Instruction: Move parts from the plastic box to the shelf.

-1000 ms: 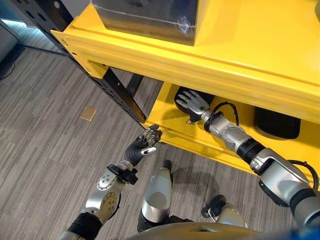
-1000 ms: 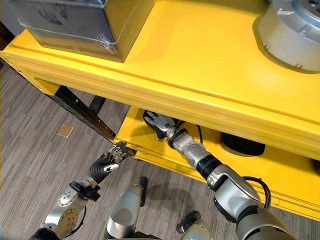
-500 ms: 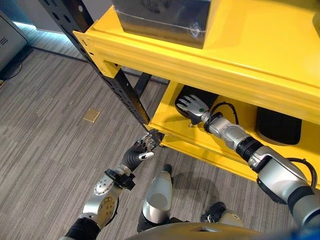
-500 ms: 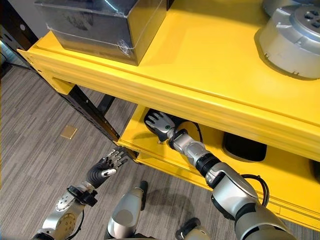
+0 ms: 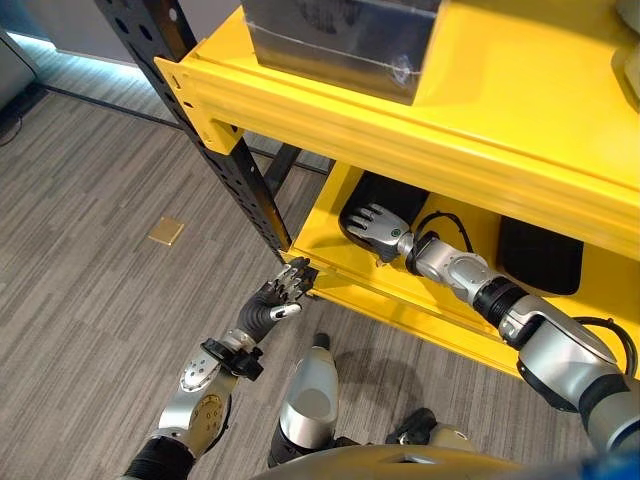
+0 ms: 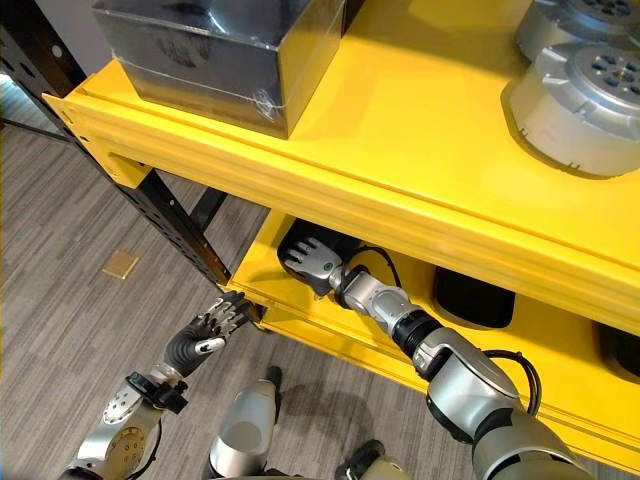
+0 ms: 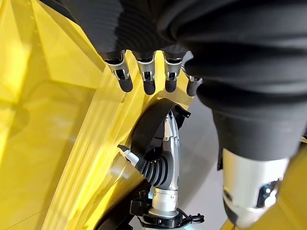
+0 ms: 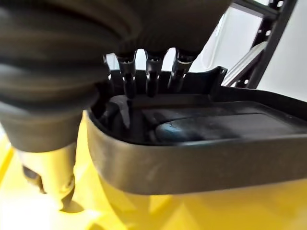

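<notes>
Apparently right hand (image 5: pixel 376 225) overlies black part (image 8: pixel 201 153).

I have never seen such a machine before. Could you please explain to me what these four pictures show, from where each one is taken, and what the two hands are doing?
This is a humanoid robot standing at a yellow shelf. Two pictures come from a stereo camera on its head, looking down; the other two come from cameras on its wrists, very close to the fingers.

On the top shelf stand a dark box and round grey metal parts. On the lower shelf lie black parts.

The right robot hand reaches into the lower shelf and rests with straight fingers on one black part; it does not grip it. The left robot hand, fingers also straight, hangs by the lower shelf's front corner and holds nothing.
</notes>
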